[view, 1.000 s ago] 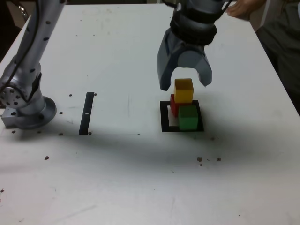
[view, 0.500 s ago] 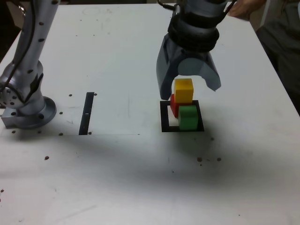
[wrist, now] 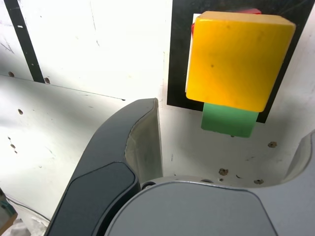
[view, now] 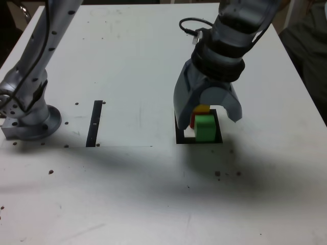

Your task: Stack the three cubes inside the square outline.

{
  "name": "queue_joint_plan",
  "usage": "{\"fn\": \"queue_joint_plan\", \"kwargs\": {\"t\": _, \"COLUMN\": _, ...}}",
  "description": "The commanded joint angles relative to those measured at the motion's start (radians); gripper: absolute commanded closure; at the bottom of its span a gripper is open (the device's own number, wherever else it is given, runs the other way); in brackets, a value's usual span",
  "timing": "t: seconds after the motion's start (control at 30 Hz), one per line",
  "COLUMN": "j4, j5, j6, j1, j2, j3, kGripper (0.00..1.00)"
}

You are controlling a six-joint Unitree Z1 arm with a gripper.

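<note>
My claw [view: 207,113] has dropped lower than a second ago, jaws spread wide but not yet around the yellow cube [wrist: 238,56], gripping nothing. It sits on the red cube [view: 192,121] and green cube [view: 205,127], inside the square outline [view: 180,133].

Gripper [view: 207,118]: lowered from above the yellow cube [view: 203,108] to near the stack, with both open jaws not yet around the cubes; jaws spread about as wide as a second ago.
Arm: swung toward the exterior view's right, so that more of it is seen leaning in from the upper right.
Yellow cube: now largely hidden behind the gripper in the exterior view; only a sliver is seen.
Hand at the top edge: no longer seen.
</note>
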Motion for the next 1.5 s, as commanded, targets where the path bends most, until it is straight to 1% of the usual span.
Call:
{"fn": "queue_joint_plan", "kwargs": {"t": 0.0, "j4": -0.015, "j5": -0.007, "j6": -0.002, "j1": -0.002, "j2": 0.012, "j3": 0.015, "kGripper": 0.03}}
{"fn": "queue_joint_plan", "kwargs": {"t": 0.23, "j4": -0.084, "j5": -0.029, "j6": 0.004, "j1": -0.002, "j2": 0.027, "j3": 0.074, "kGripper": 0.03}}
{"fn": "queue_joint_plan", "kwargs": {"t": 0.53, "j4": -0.127, "j5": -0.03, "j6": 0.012, "j1": -0.001, "j2": 0.03, "j3": 0.091, "kGripper": 0.04}}
{"fn": "queue_joint_plan", "kwargs": {"t": 0.73, "j4": -0.151, "j5": -0.036, "j6": 0.027, "j1": 0.007, "j2": 0.027, "j3": 0.109, "kGripper": 0.08}}
{"fn": "queue_joint_plan", "kwargs": {"t": 0.87, "j4": -0.165, "j5": -0.041, "j6": 0.035, "j1": 0.013, "j2": 0.024, "j3": 0.123, "kGripper": 0.13}}
{"fn": "queue_joint_plan", "kwargs": {"t": 0.93, "j4": -0.17, "j5": -0.042, "j6": 0.036, "j1": 0.016, "j2": 0.023, "j3": 0.13, "kGripper": 0.17}}
{"fn": "queue_joint_plan", "kwargs": {"t": 1.03, "j4": -0.173, "j5": -0.046, "j6": 0.036, "j1": 0.018, "j2": 0.026, "j3": 0.136, "kGripper": 0.26}}
{"fn": "queue_joint_plan", "kwargs": {"t": 1.17, "j4": -0.176, "j5": -0.048, "j6": 0.036, "j1": 0.019, "j2": 0.031, "j3": 0.137, "kGripper": 0.45}}
{"fn": "queue_joint_plan", "kwargs": {"t": 1.27, "j4": -0.177, "j5": -0.043, "j6": 0.036, "j1": 0.019, "j2": 0.029, "j3": 0.131, "kGripper": 0.6}}
{"fn": "queue_joint_plan", "kwargs": {"t": 1.33, "j4": -0.177, "j5": -0.039, "j6": 0.036, "j1": 0.018, "j2": 0.027, "j3": 0.126, "kGripper": 0.68}}
{"fn": "queue_joint_plan", "kwargs": {"t": 1.4, "j4": -0.178, "j5": -0.036, "j6": 0.037, "j1": 0.016, "j2": 0.025, "j3": 0.122, "kGripper": 0.73}}
{"fn": "queue_joint_plan", "kwargs": {"t": 1.47, "j4": -0.18, "j5": -0.036, "j6": 0.04, "j1": 0.015, "j2": 0.025, "j3": 0.12, "kGripper": 0.74}}
